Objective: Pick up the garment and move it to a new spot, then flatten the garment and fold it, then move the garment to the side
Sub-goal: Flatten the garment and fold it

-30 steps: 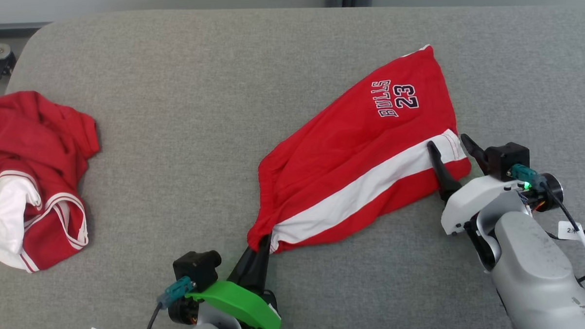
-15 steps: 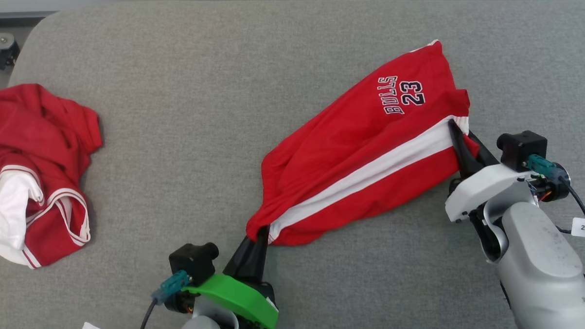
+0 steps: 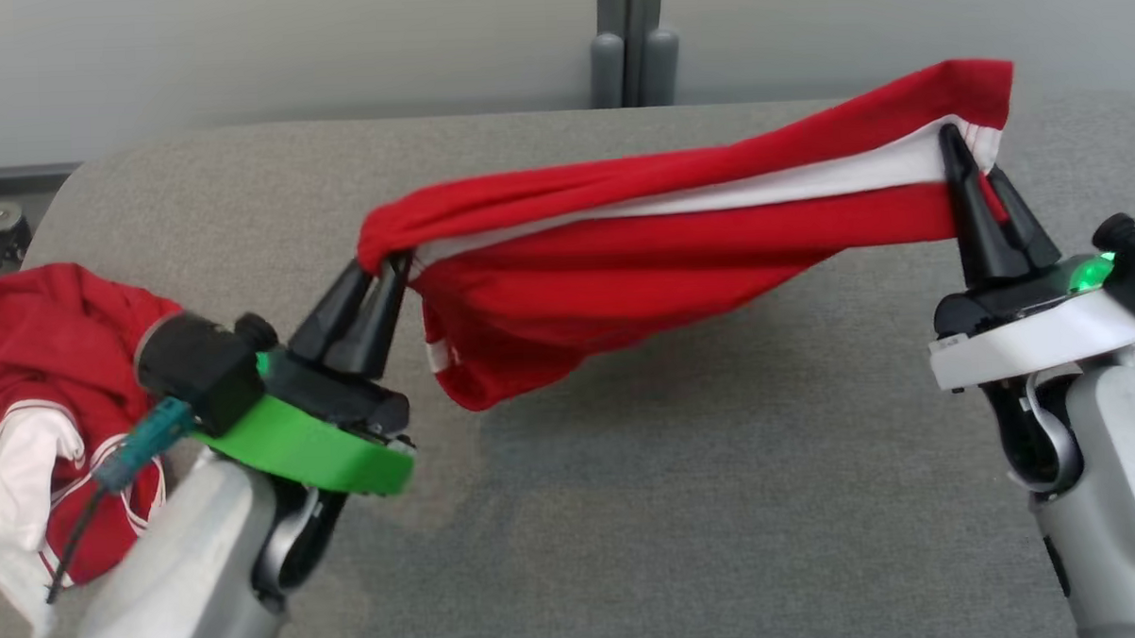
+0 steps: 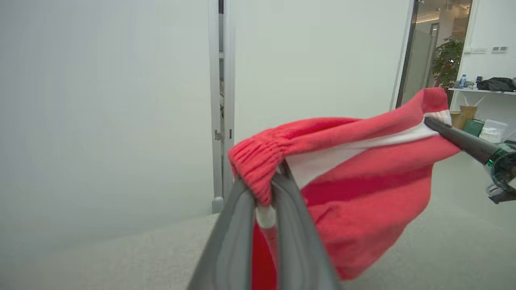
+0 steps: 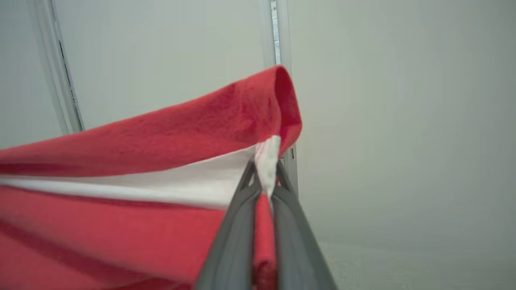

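The garment (image 3: 678, 249), red shorts with a white side stripe, hangs stretched in the air above the grey table (image 3: 687, 504). My left gripper (image 3: 388, 261) is shut on its gathered waistband corner at the left; the left wrist view shows the ribbed red band (image 4: 262, 161) pinched between the fingers. My right gripper (image 3: 969, 149) is shut on the hem at the white stripe on the right, and in the right wrist view the cloth (image 5: 264, 161) sits clamped at the fingertips. The middle of the shorts sags toward the table. The other arm's finger (image 4: 463, 139) shows at the right of the left wrist view.
A second red and white garment (image 3: 41, 394) lies crumpled at the table's left edge, beside my left forearm. A pale wall with a grey post (image 3: 629, 62) stands behind the table's far edge.
My right gripper has shut on the hem. Both arms have lifted the shorts off the table and pulled them taut between them; the head camera has tilted up.
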